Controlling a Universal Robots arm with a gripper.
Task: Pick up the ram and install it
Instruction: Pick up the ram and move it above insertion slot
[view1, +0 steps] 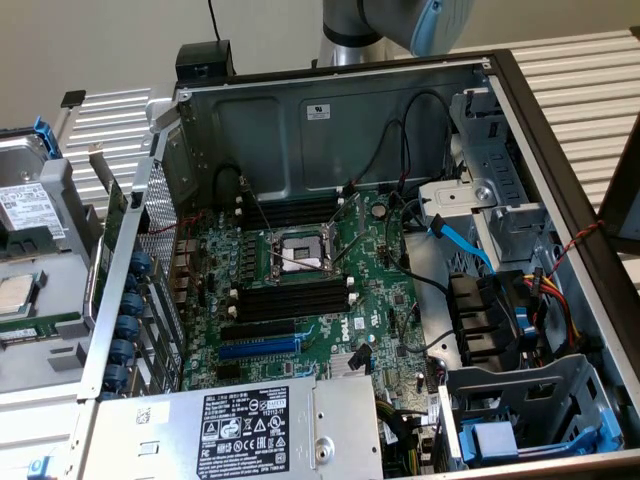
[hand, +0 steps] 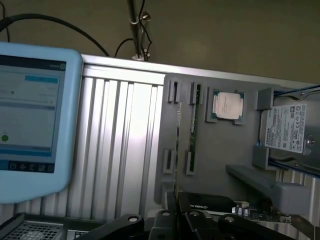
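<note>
One thin green ram stick (hand: 191, 130) stands edgewise near the grey plastic tray's (hand: 225, 150) edge. Black gripper (hand: 176, 216), another ram stick in its grip, faces it; squaring up along the motherboard slot's length seems wise.

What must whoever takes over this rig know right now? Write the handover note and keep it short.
The hand holds the ram between its fingers, lifted off the tray. The arm is at the far side of the open computer case in the exterior view.
Another ram stick stands on edge in the holders of the grey tray, beside the processor chip and near the hard drive.
The long black slots on the motherboard are empty.
Done: ram picked up.
Left: carry to the motherboard and install.
</note>
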